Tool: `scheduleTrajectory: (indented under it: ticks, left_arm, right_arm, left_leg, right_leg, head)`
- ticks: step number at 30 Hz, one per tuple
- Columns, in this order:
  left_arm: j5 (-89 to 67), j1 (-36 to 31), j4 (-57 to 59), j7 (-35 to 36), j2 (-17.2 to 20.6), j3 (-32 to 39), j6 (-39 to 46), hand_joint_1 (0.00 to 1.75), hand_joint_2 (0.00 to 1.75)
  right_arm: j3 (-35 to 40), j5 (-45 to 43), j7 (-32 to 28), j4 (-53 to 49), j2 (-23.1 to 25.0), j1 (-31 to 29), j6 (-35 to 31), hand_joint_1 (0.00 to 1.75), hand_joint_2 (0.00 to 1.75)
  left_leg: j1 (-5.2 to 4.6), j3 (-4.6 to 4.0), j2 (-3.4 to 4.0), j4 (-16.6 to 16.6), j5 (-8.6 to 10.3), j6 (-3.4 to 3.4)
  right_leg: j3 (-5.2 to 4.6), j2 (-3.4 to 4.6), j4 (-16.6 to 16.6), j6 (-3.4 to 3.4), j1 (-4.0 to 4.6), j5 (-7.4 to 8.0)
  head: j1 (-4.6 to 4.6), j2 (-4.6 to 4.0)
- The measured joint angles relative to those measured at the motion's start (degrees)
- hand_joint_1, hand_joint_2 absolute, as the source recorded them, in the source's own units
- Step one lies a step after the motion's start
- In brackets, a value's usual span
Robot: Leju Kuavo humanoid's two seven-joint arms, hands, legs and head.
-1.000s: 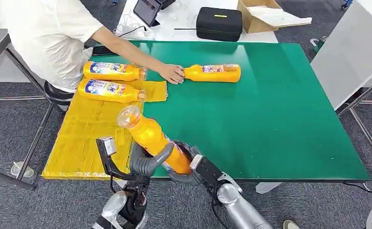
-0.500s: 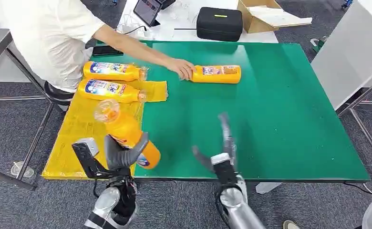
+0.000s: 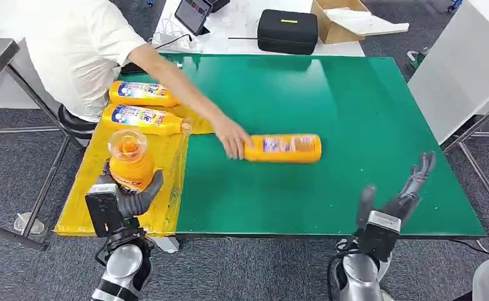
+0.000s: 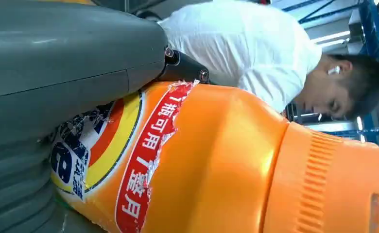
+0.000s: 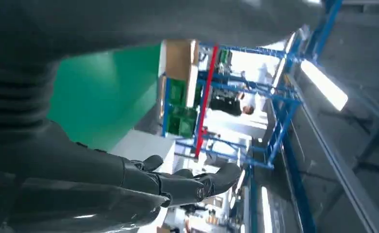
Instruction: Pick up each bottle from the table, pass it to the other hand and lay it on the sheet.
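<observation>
Now left hand (image 3: 124,199) is gripping 1 orange bottle (image 3: 129,164) upright, fingers wrapping its lower body, cap end pointing up, over the yellow sheet (image 3: 98,188) at 9 o'clock of the table (image 3: 355,125). Right hand (image 3: 392,204) is hanging at 5 o'clock, fingers apart, holding nothing. A person's hand (image 3: 232,141) is touching another bottle (image 3: 284,148) lying mid-table; 2 bottles (image 3: 143,106) are lying on the sheet at 10 o'clock.

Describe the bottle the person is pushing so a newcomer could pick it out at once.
Start at the green table. Near its middle, off the yellow sheet, an orange bottle lies on its side with a person's hand at its cap end. The other three bottles are over the sheet: two lying at its far end, one upright in the left robot hand. This one alone rests on bare green.
</observation>
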Motion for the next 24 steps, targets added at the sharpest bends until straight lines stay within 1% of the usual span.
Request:
scheduleTrajectory:
  ticks: [1, 4, 6, 7, 10, 13, 15, 18, 24]
  left_arm:
    - [-2.98, 0.03, 0.0, 1.23, 0.09, 0.22, 0.0, 1.75, 1.75]
    - [-24.87, -0.23, 1.14, 6.78, 0.15, 2.19, 0.0, 1.75, 1.75]
    - [-41.57, -1.89, 4.91, 11.4, 0.55, 3.74, -0.04, 1.75, 1.75]
    - [-45.14, -3.05, 6.96, 13.67, 0.9, 3.87, -0.13, 1.75, 1.75]
    - [-48.61, -6.98, 15.29, 18.73, 1.97, 3.91, -2.98, 1.75, 1.75]
    - [-51.67, -10.27, 23.25, 20.92, 2.91, 3.45, -6.74, 1.75, 1.75]
    - [-53.58, -12.04, 28.03, 21.53, 3.26, 3.08, -9.35, 1.75, 1.75]
    - [-55.73, -15.39, 34.83, 22.01, 3.37, 1.68, -12.43, 1.75, 1.75]
    - [-57.37, -20.09, 42.45, 23.65, 3.34, -0.79, -16.96, 1.75, 1.75]
  right_arm:
    - [-0.44, 0.61, 0.0, -0.26, 0.09, -0.01, 0.0, 0.0, 1.75]
    - [-0.87, 1.22, 0.0, -0.41, 0.17, -0.03, 0.0, 0.0, 1.75]
    - [-0.13, 0.37, 0.0, -0.24, -0.02, -0.19, 0.02, 0.0, 1.75]
    - [0.64, 0.04, 0.0, 0.02, -0.13, -0.37, 0.13, 0.0, 1.75]
    - [3.41, -0.88, 0.0, 1.82, -0.37, -1.03, 1.23, 0.0, 1.75]
    - [5.64, -1.07, 0.0, 4.2, -0.42, -1.79, 3.3, 0.0, 1.75]
    - [5.84, 0.13, 0.0, 5.56, -0.2, -2.12, 5.47, 0.0, 1.75]
    - [5.88, -2.55, 0.0, 7.41, -0.37, -2.15, 5.16, 0.0, 1.75]
    - [5.75, -4.13, 0.0, 9.71, -1.07, -2.09, 6.38, 0.0, 1.75]
  left_leg:
    - [0.0, 0.0, 0.01, 0.0, 0.0, 0.0]
    - [-0.01, 0.0, 0.0, 0.0, 0.01, 0.0]
    - [-0.01, 0.0, -0.02, 0.0, 0.01, 0.01]
    - [-0.01, 0.0, -0.01, 0.0, 0.01, 0.01]
    - [0.01, 0.04, 0.02, 0.0, 0.04, -0.02]
    - [0.02, 0.04, 0.02, 0.0, 0.07, -0.02]
    - [0.02, 0.05, 0.03, 0.0, 0.08, -0.03]
    - [0.0, 0.02, -0.11, 0.0, 0.08, -0.02]
    - [-0.03, 0.1, -0.07, 0.0, 0.05, -0.02]
  right_leg:
    - [0.0, 0.0, 0.0, 0.0, 0.0, 0.0]
    - [0.01, 0.0, 0.0, 0.0, -0.01, 0.0]
    - [0.03, -0.01, 0.0, 0.0, -0.01, 0.0]
    - [0.03, -0.01, 0.0, 0.0, -0.01, 0.01]
    - [0.02, 0.0, 0.0, -0.02, 0.01, 0.03]
    - [0.02, 0.0, 0.02, -0.02, 0.02, 0.03]
    - [0.02, 0.01, 0.02, -0.02, 0.01, 0.03]
    - [0.05, -0.06, 0.02, -0.01, -0.01, 0.01]
    - [0.11, -0.04, 0.01, -0.01, -0.05, 0.01]
  head:
    - [0.0, 0.0]
    - [0.0, 0.0]
    - [0.02, 0.0]
    - [0.02, 0.0]
    - [0.0, 0.0]
    - [0.0, 0.0]
    - [0.0, 0.0]
    - [0.0, 0.0]
    - [0.0, 0.0]
